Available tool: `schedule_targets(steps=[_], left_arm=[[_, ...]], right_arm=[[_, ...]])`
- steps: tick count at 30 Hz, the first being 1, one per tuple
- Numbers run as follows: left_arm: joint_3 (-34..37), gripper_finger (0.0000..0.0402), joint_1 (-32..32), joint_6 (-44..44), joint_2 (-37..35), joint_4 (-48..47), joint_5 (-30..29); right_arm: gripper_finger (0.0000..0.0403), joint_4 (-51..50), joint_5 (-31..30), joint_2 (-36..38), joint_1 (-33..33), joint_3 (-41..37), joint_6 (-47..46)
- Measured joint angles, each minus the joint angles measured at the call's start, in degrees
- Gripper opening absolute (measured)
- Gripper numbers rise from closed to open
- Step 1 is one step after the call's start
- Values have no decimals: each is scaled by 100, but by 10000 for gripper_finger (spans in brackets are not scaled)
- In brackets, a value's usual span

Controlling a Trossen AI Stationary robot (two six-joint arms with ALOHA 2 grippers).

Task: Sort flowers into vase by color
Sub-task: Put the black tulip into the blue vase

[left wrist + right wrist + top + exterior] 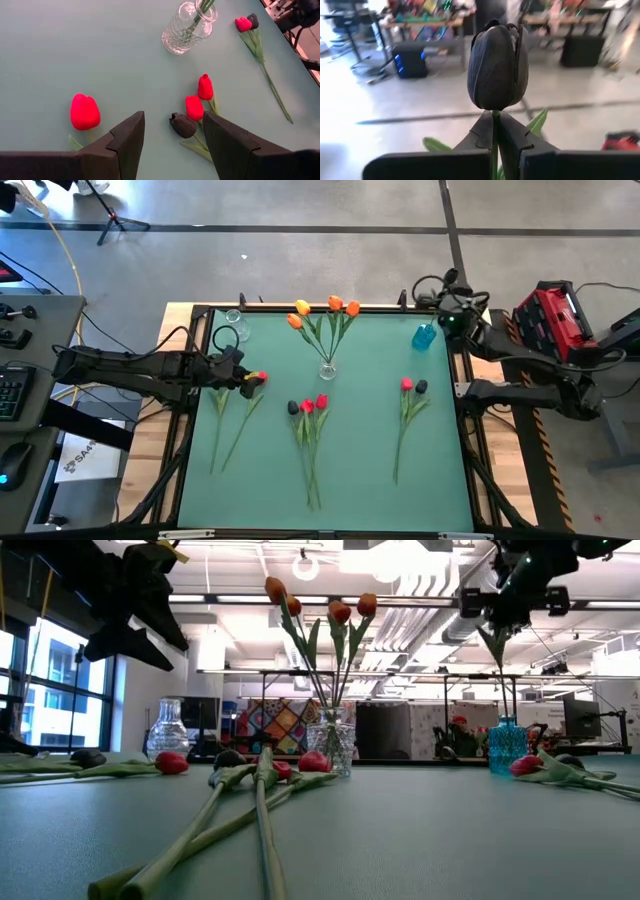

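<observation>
My right gripper (494,134) is shut on a dark tulip (497,67) at the table's far right corner (455,320), above the blue vase (424,336). My left gripper (172,135) is open and hovers over the table's left side (235,370), beside a red tulip head (258,377) lying on the mat. Orange tulips (325,308) stand in the clear centre vase (328,368). A dark and two red tulips (307,406) lie mid-table. A red and a dark one (412,386) lie to the right. My right gripper pinches the dark tulip's stem (495,120) just under the head, between both fingers. The flower is lifted clear of the table with its head above the fingers. Its stem and leaves (495,645) hang down toward the blue vase (505,745).
An empty clear vase (232,330) stands at the far left corner. Long green stems (262,830) stretch toward the near edge. The black frame (470,440) borders the green mat. Bare mat lies between the centre group and the right pair.
</observation>
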State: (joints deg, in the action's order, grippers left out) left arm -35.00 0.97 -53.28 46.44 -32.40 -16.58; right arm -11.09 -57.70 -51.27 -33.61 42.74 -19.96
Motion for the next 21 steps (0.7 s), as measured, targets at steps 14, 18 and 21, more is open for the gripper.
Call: schedule_targets(steps=[14,18,21], left_arm=[[0,188,-17,92,0,-79,65],[0,188,-20,90,0,-78,61],[0,188,-20,88,0,-77,61]], right_arm=[[0,-845,709,98,-101,2,-1522],[0,-1008,649,214,-271,84,-1407],[1,-1159,532,269,-291,276,-1198]])
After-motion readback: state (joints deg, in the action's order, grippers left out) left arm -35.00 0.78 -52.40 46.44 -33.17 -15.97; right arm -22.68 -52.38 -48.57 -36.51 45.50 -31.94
